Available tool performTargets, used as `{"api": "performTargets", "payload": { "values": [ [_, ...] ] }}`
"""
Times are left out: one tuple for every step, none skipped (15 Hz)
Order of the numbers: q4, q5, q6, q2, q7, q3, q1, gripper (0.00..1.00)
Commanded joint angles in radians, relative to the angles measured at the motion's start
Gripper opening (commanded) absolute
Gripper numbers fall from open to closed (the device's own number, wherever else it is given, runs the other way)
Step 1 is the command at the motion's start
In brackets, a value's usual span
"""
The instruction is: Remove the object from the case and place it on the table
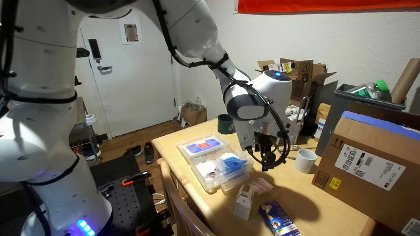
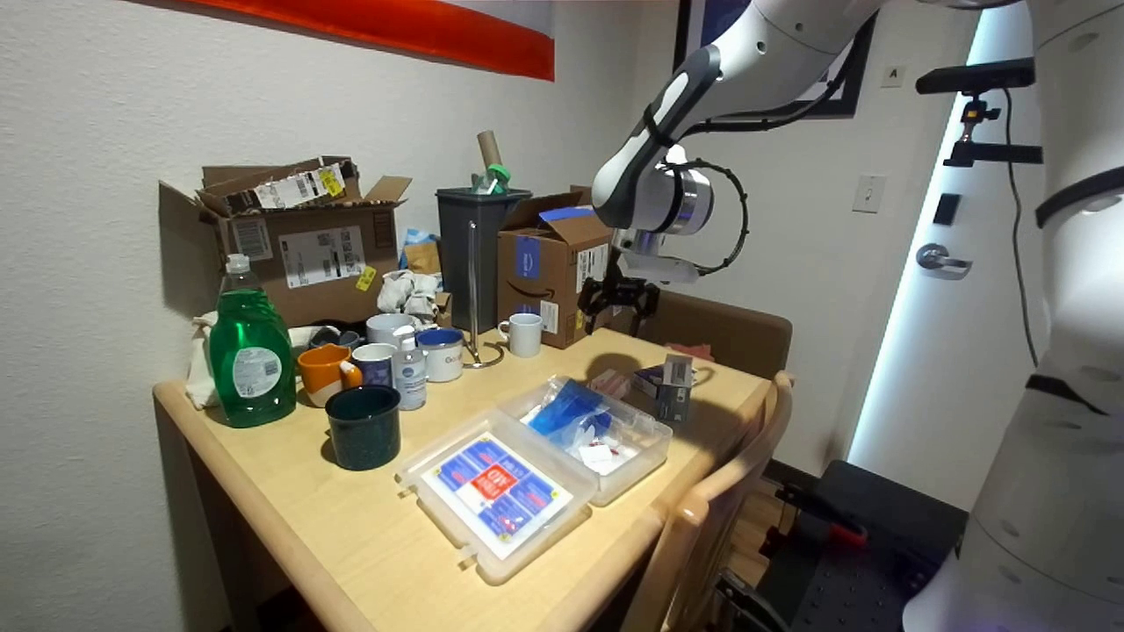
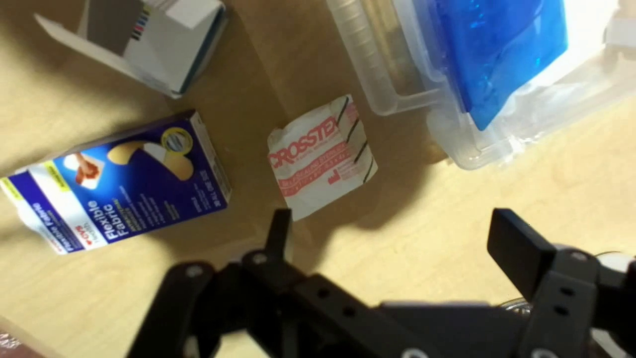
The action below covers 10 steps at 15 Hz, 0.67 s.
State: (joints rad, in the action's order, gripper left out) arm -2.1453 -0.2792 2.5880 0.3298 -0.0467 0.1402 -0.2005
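Note:
The clear-plastic case lies open on the tan table [image 2: 290, 518] in both exterior views, with its labelled lid half [image 2: 421, 518] folded flat. Its other half [image 1: 199, 177] holds a blue packet [image 2: 569, 411] and white items. A case corner [image 3: 385, 102] and the blue packet [image 3: 502, 54] show at the top right of the wrist view. A white packet with red print [image 3: 323, 154] lies on the table outside the case. My gripper [image 3: 392, 219] is open and empty above the table, beside the case; it hangs downward in both exterior views [image 1: 266, 160] [image 2: 619, 307].
A blue bandage carton [image 3: 139, 184] and an open white carton [image 1: 243, 203] lie near the white packet. A white mug [image 1: 305, 160], a metal stand [image 2: 474, 298] and a big cardboard box [image 1: 361, 173] stand behind. A dark green mug [image 2: 363, 430] stands near the lid.

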Motion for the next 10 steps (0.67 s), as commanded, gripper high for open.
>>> {"api": "performTargets", "payload": {
  "values": [
    [-0.092,0.045,-0.064,-0.127,0.071,0.008,0.021,1.00],
    [-0.114,0.053,-0.083,-0.160,0.090,0.011,0.027,1.00],
    [-0.126,0.061,-0.096,-0.181,0.107,0.012,0.031,1.00],
    [-0.144,0.069,-0.107,-0.207,0.123,0.010,0.035,1.00],
    [-0.163,0.075,-0.105,-0.233,0.130,0.008,0.039,1.00],
    [-0.191,0.063,-0.085,-0.266,0.109,-0.001,0.041,1.00],
    [-0.118,0.047,-0.087,-0.177,0.090,0.001,0.030,1.00],
    [-0.128,0.047,-0.087,-0.193,0.090,0.000,0.032,1.00],
    [-0.128,0.047,-0.087,-0.194,0.090,0.001,0.032,1.00],
    [-0.126,0.047,-0.087,-0.189,0.090,0.000,0.032,1.00]
  ]
}}
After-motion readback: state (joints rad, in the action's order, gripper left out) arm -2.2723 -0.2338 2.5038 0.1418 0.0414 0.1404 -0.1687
